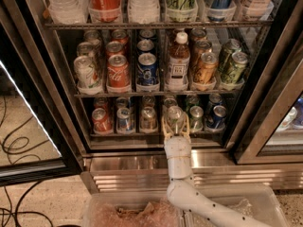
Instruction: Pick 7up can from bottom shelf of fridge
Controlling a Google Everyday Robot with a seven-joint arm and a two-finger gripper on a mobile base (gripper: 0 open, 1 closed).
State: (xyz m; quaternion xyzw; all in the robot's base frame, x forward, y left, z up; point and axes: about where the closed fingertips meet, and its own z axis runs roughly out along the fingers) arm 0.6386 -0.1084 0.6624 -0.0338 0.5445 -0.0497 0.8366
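gripper: the gripper (175,122) is at the front of the bottom shelf (142,134), right at the soda can (174,113), and seems to sit on either side of it
grip: cannot tell whether it is clamped on the soda can or merely around it
arm: the white arm (179,170) rises from the lower edge of the view, past the ribbed steel base, slanting up-left, then bending up to the shelf front
soda can: upright in the fourth lane from the left, silver top with pull tab facing the camera, pale body mostly hidden behind the gripper
neighbours on the bottom shelf: a copper can (148,118) in the lane to its left, a green can (196,117) in the lane to its right, and a red can (101,120) at the far left
shelf above: a brown bottle (177,60) stands almost directly over the soda can, with a red cola can (118,70) and a blue can (148,69) to its left
fridge: the fridge (128,163) stands with its door swung open (black frame on both sides)
foreground: a clear bin (99,207) with pinkish crumpled stuff inside, below the base
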